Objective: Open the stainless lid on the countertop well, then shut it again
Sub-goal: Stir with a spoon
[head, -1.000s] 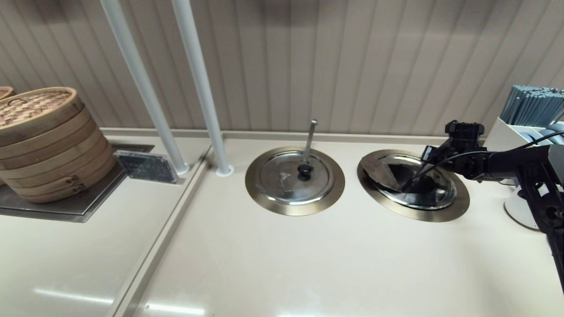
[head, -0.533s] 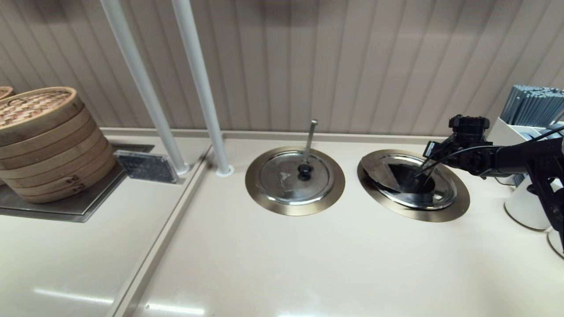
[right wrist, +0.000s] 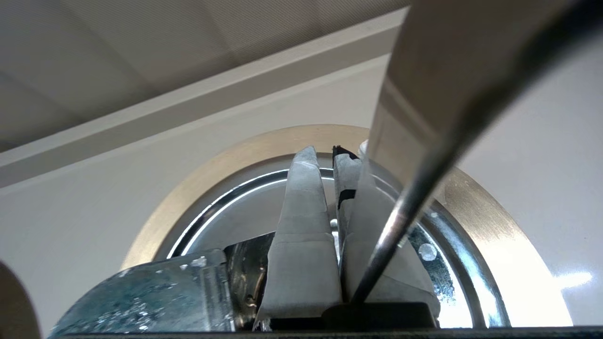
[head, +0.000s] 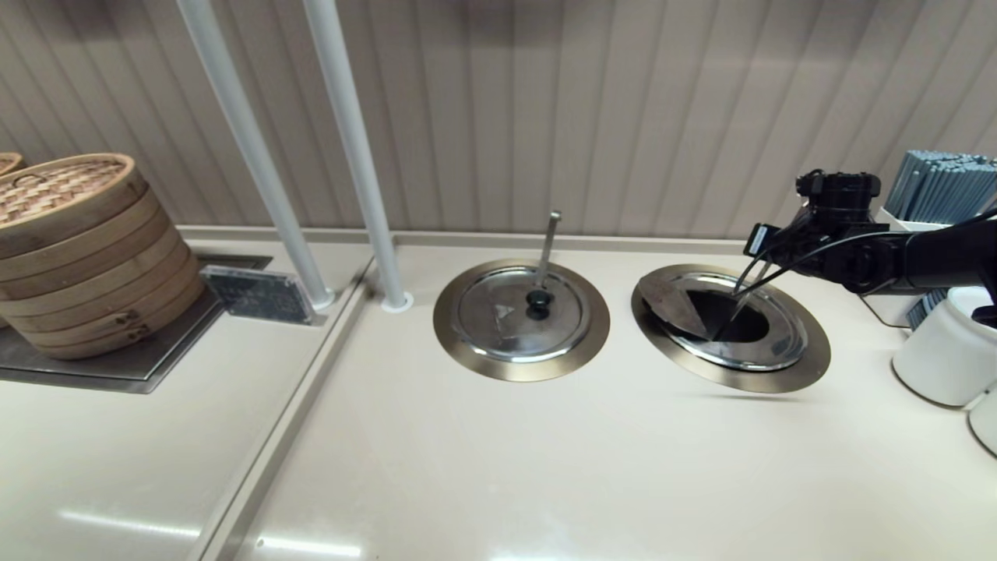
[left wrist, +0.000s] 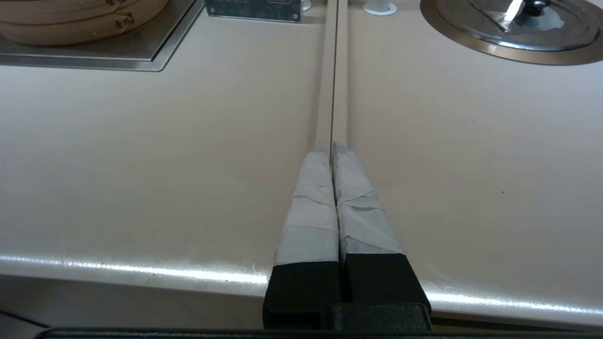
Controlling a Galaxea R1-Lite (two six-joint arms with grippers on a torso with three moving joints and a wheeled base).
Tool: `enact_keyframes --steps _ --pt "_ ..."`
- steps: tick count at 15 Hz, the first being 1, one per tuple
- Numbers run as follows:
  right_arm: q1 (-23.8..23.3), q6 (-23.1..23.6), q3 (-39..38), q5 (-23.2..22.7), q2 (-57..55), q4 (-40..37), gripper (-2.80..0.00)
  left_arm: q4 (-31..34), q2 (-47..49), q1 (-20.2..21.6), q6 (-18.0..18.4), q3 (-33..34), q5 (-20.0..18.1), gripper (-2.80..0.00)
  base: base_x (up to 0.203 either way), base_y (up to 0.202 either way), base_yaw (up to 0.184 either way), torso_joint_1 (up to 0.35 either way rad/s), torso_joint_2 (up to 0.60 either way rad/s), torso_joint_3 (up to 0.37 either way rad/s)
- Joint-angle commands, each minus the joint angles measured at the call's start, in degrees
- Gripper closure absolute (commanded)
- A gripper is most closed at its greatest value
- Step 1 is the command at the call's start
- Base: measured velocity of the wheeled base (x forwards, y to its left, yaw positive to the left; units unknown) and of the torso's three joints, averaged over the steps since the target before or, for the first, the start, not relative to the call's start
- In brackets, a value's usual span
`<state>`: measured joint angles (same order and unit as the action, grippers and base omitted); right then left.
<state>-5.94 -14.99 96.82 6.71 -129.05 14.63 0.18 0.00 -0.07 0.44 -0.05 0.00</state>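
The stainless lid [head: 779,344] [right wrist: 245,207] lies in the countertop well, ringed by the bronze rim [head: 810,366] [right wrist: 490,226]. A wedge flap [head: 671,304] [right wrist: 141,292] at its left stands turned up beside a dark patch. The knob is hidden. The slanted ladle handle [head: 740,308] [right wrist: 414,202] crosses in front of my right gripper [head: 744,284] [right wrist: 326,157]. That gripper hovers above the lid's right half, fingers a narrow gap apart and holding nothing. My left gripper [left wrist: 332,147] is shut and parked over the counter's front edge.
The twin lid [head: 506,327] [left wrist: 518,23] with its upright ladle handle [head: 549,241] sits in the left well. Bamboo steamers [head: 78,249] stand far left, two white poles [head: 350,156] at the back, white pots [head: 942,351] and a chopstick holder [head: 942,187] at right.
My right arm has drawn back up and to the right from over the lid's centre, uncovering the white pot. The lid and the left arm have not moved.
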Motion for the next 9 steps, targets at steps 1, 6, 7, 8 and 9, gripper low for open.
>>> enact_keyframes --steps 1,6,7,8,9 --pt "1.8 0.2 -1.3 -0.5 3.9 0.0 0.0 0.0 0.0 0.0 0.0 0.0 0.0 0.0 0.0 0.0 0.0 0.0 0.0 0.0" --pt "3.1 0.8 -5.1 -0.9 7.2 0.0 0.0 0.0 0.0 0.0 0.0 0.0 0.0 0.0 0.0 0.0 0.0 0.0 0.0 0.0" --pt "2.9 1.6 -7.3 -1.6 8.5 0.0 0.0 0.0 0.0 0.0 0.0 0.0 0.0 0.0 0.0 0.0 0.0 0.0 0.0 0.0" --pt "2.5 3.4 -9.6 -2.3 9.7 0.1 0.0 0.0 0.0 0.0 0.0 0.0 0.0 0.0 0.0 0.0 0.0 0.0 0.0 0.0" --pt "1.5 6.3 -10.9 -2.6 10.1 0.5 0.0 0.1 0.0 0.0 0.0 0.0 0.0 0.0 0.0 0.0 0.0 0.0 0.0 0.0"
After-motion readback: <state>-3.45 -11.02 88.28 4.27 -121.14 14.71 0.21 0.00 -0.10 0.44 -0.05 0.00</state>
